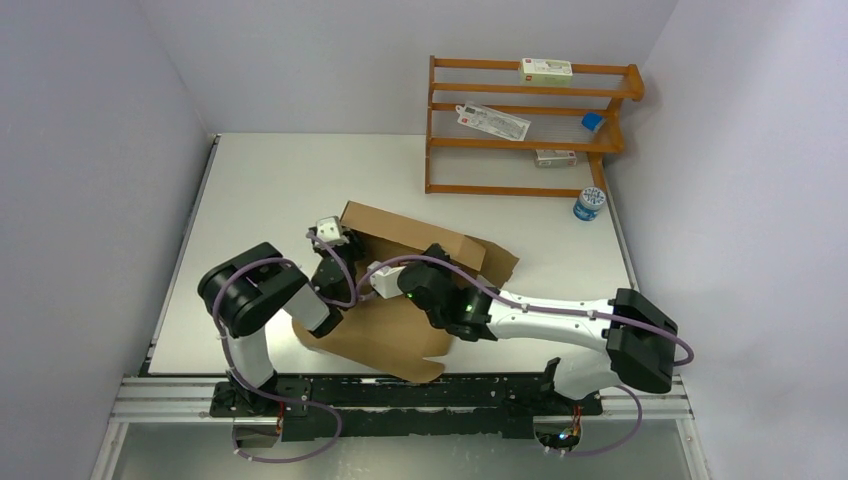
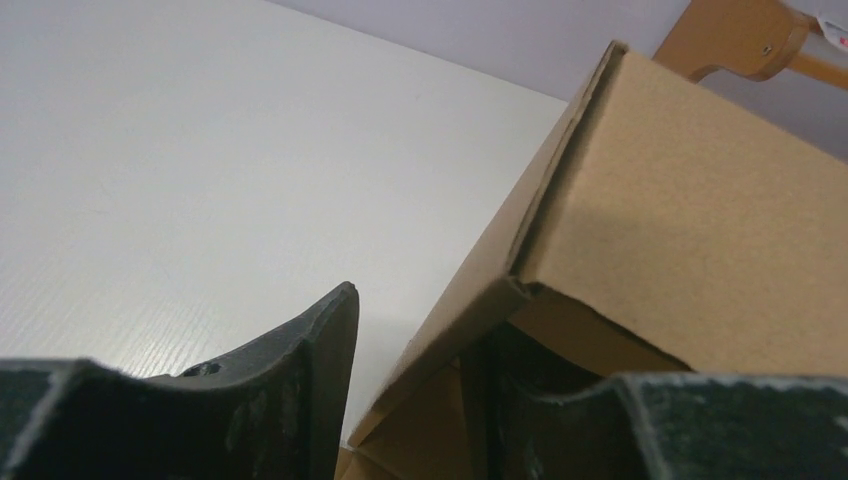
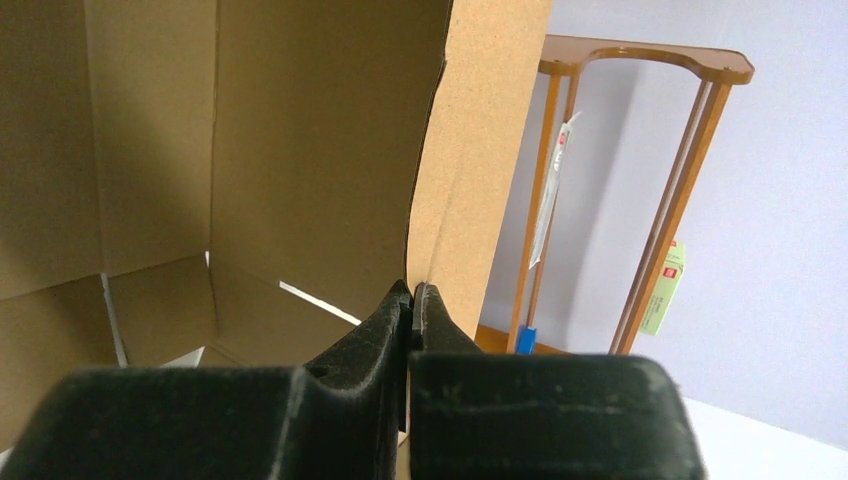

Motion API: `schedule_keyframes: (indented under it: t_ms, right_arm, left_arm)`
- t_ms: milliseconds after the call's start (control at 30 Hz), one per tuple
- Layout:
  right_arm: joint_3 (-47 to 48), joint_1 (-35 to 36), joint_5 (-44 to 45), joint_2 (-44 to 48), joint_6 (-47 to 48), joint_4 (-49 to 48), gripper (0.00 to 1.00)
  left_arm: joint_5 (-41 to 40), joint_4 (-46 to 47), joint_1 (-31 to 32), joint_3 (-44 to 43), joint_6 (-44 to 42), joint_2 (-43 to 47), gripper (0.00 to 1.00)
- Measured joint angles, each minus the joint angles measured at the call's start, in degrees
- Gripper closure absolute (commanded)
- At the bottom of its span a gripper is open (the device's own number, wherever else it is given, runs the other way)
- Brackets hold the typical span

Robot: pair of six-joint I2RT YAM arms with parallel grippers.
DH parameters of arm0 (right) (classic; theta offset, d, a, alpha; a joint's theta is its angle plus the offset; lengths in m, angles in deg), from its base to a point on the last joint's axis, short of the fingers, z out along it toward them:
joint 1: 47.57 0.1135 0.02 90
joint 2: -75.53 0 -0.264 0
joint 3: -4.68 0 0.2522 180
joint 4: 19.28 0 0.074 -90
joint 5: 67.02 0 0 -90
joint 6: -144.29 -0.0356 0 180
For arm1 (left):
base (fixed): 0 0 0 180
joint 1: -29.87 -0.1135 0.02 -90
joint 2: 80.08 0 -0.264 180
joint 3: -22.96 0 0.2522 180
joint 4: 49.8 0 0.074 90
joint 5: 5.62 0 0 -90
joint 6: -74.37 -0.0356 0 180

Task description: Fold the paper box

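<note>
The paper box (image 1: 400,330) sits at mid-table, towards the near edge and between the two arms. It is partly formed: a flat brown panel reaches towards the near edge, and the walls at its far side stand raised. In the left wrist view one upper corner of the box (image 2: 700,200) shows a top panel folded over a side wall. The right wrist view looks into the box interior (image 3: 300,150), where a slit of light shows at the floor. The right gripper (image 3: 412,295) is clenched on the edge of an upright cardboard wall, which runs down between its fingertips. From above, this gripper (image 1: 380,278) is at the far wall of the box. The left gripper (image 1: 333,240) is at the far left corner of the box. Its fingers stand apart (image 2: 420,320): the left finger (image 2: 300,380) is clear of the cardboard, with bare table showing in the gap, and the other lies under the folded corner. The table (image 1: 280,180) is white. At its far right stands a wooden rack (image 1: 530,130) holding two white cartons (image 1: 546,71) and a flat packet (image 1: 493,122). A blue jar (image 1: 589,204) with a whitish lid stands just beside the rack's right foot.
</note>
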Motion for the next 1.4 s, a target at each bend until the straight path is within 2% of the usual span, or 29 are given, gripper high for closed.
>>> schedule_keyframes:
  t_ms: [200, 400, 533, 800, 1100, 1267, 1400]
  right_arm:
    - [0.76, -0.35, 0.48, -1.77, -0.72, 0.70, 0.97]
    - [1.53, -0.85, 1.22, -2.38, -1.44, 1.51, 0.86]
    - [1.53, -0.92, 1.20, -2.51, -1.53, 1.88, 0.79]
    - [1.36, -1.33, 0.02, -2.38, -3.82, 2.75, 0.46]
    - [1.33, -1.90, -3.76, 3.63, -14.03, 8.46, 0.24]
    - [1.33, -2.56, -5.55, 12.20, -21.94, 10.84, 0.15]
    - [0.42, -2.97, -8.76, 20.11, -27.45, 10.54, 0.10]
  left_arm:
    - [4.50, 0.35, -1.16, 3.89, 1.62, 1.75, 0.42]
    - [9.97, 0.33, -1.90, 10.84, 1.57, 3.37, 0.37]
    - [14.12, 0.24, -2.08, 15.02, 1.03, 8.02, 0.35]
    - [18.51, -2.97, -3.17, 15.67, 0.50, 23.41, 0.31]
    - [26.03, -27.12, -6.47, 12.72, 1.14, 37.66, 0.28]
    - [29.57, -39.63, -8.02, 12.20, 2.73, 44.65, 0.27]
    - [30.93, -44.30, -8.17, 11.21, 2.95, 45.18, 0.27]
